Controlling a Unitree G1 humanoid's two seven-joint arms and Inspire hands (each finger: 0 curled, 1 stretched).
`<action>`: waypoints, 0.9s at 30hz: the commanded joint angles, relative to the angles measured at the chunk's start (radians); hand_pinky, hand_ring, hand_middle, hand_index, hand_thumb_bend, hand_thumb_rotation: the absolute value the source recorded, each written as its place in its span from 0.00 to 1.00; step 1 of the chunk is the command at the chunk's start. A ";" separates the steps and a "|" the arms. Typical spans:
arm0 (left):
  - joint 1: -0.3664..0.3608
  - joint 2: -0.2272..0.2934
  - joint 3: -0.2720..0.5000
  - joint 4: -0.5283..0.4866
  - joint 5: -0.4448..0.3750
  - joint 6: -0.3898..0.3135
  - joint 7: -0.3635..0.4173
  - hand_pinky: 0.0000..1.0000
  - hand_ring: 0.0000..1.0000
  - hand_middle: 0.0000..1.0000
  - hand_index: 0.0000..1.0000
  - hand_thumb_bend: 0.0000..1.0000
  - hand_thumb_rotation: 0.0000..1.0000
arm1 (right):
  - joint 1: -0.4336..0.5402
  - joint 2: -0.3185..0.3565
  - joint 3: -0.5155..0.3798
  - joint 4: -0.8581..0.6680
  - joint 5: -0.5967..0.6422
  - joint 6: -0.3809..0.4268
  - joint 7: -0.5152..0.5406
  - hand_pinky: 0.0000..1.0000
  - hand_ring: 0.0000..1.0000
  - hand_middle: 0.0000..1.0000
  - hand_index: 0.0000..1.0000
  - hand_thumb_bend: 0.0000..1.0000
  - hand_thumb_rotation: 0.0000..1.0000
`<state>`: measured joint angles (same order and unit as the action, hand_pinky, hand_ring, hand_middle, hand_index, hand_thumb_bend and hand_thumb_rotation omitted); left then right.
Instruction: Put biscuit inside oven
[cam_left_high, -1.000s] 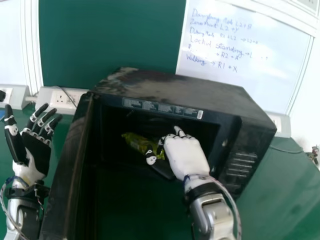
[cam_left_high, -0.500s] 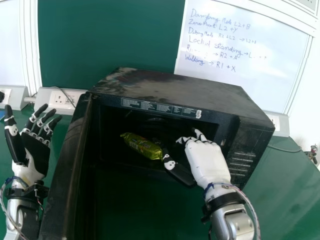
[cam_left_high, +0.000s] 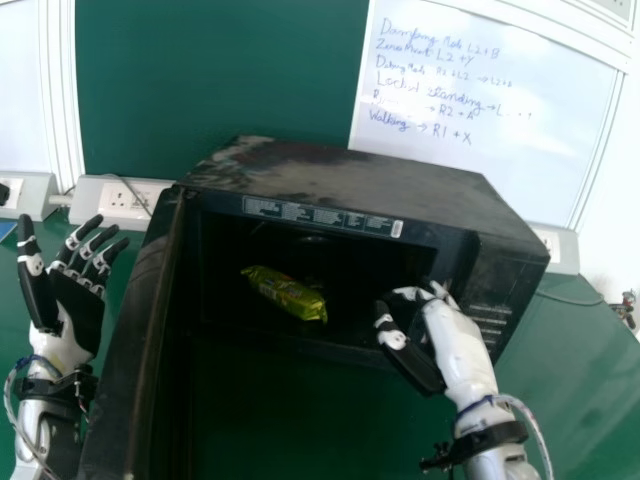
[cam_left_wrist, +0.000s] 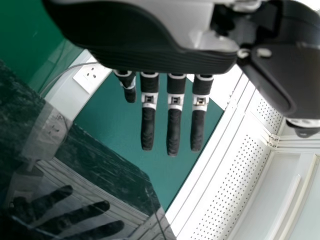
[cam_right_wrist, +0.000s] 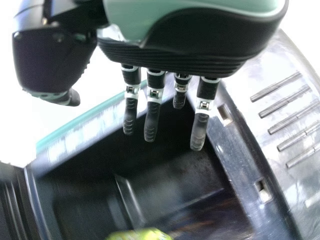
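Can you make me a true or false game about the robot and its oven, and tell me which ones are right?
1. The biscuit packet is inside the oven. True.
2. The oven door is closed. False: it is open.
3. The right hand is holding the biscuit packet. False: they are apart.
4. The biscuit packet is yellow-green. True.
5. The left hand is inside the oven. False: it is outside, left of the oven door.

Left hand raised, fingers straight; right hand extended, fingers loosely straight.
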<state>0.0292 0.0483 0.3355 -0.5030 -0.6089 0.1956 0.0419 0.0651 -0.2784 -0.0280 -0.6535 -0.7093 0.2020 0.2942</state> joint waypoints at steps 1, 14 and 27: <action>0.000 0.003 -0.006 0.003 0.009 -0.002 -0.004 0.69 0.67 0.66 0.68 0.79 0.50 | 0.019 0.005 -0.038 -0.016 0.060 0.003 -0.007 0.62 0.72 0.76 0.76 0.58 0.06; 0.060 0.004 -0.028 -0.008 0.030 0.001 -0.025 0.82 0.76 0.74 0.75 0.81 0.51 | 0.060 0.026 -0.189 -0.051 0.366 0.096 -0.009 0.47 0.64 0.79 0.76 0.58 0.08; 0.126 -0.015 -0.076 -0.029 0.038 -0.019 -0.091 0.81 0.76 0.75 0.82 0.72 0.54 | 0.070 -0.011 -0.291 0.000 0.476 0.039 -0.058 0.67 0.76 0.78 0.74 0.59 0.04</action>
<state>0.1458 0.0409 0.2797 -0.5120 -0.5769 0.1786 -0.0447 0.1352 -0.2776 -0.3032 -0.6685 -0.2464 0.2587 0.2523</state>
